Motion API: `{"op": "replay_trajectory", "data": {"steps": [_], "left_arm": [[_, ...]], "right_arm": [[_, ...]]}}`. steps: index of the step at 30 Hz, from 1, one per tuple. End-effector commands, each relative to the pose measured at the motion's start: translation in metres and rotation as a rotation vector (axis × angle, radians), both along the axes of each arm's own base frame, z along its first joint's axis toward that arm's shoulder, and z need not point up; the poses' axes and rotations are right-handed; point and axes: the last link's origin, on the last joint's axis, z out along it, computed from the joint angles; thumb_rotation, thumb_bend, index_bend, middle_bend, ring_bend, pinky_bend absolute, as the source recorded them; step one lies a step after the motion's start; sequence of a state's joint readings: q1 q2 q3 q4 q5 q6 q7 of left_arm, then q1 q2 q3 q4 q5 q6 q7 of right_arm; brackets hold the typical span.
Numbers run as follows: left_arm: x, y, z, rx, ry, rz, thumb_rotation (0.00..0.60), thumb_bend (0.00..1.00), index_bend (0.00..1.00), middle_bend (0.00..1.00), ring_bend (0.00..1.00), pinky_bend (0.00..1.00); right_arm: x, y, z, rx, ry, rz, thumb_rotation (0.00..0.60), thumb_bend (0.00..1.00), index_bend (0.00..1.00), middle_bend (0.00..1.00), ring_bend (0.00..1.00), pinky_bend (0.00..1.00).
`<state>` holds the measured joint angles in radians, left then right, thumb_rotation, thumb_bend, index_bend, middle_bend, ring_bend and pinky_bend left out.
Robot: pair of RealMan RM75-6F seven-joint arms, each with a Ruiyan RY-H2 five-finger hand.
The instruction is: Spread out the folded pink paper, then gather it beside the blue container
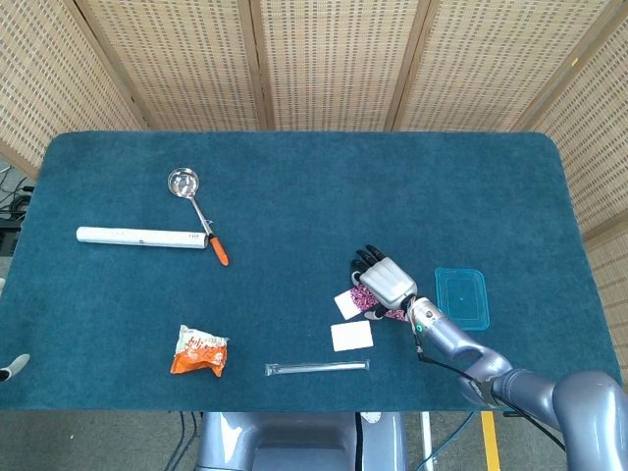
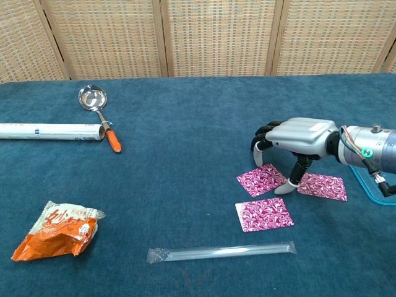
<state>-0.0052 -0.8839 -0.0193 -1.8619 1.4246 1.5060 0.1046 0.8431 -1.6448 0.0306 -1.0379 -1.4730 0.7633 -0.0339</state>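
Three pink patterned paper sheets lie flat near the front right. One (image 2: 263,178) is to the left, one (image 2: 322,186) to the right, and one (image 2: 264,214) nearer the front edge. My right hand (image 2: 297,142) arches over the first two with its fingers spread and curved down. Its thumb tip touches the cloth between them, and it holds nothing. In the head view the right hand (image 1: 385,283) covers part of the sheets, and two of them (image 1: 351,336) look pale. The blue container (image 1: 461,297) lies just right of the hand. A pale tip (image 1: 13,367) at the left edge may be my left hand.
A clear plastic tube (image 2: 219,252) lies in front of the sheets. An orange snack bag (image 2: 55,236) is at the front left. A white roll (image 2: 49,131) and a steel ladle with an orange handle (image 2: 102,120) lie at the back left.
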Motion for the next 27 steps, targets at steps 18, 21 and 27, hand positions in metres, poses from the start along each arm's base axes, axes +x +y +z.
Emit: {"op": "replay_trajectory", "data": {"steps": [18, 21, 27], "left_arm": [[0.0005, 0.0001, -0.0005, -0.002, 0.002, 0.000, 0.600, 0.03, 0.00, 0.00, 0.00, 0.00], [0.0000, 0.0003, -0.0010, -0.003, 0.001, 0.001, 0.600, 0.03, 0.00, 0.00, 0.00, 0.00], [-0.0006, 0.0007, -0.0012, -0.004, 0.000, 0.003, 0.600, 0.03, 0.00, 0.00, 0.00, 0.00]], "right_arm": [[-0.0069, 0.0031, -0.0031, -0.002, -0.001, -0.011, 0.600, 0.21, 0.40, 0.21, 0.00, 0.00], [-0.0076, 0.0030, -0.0036, -0.002, 0.001, -0.012, 0.600, 0.25, 0.41, 0.22, 0.00, 0.00], [-0.0084, 0.0023, -0.0035, -0.004, 0.001, -0.015, 0.600, 0.26, 0.42, 0.23, 0.00, 0.00]]}}
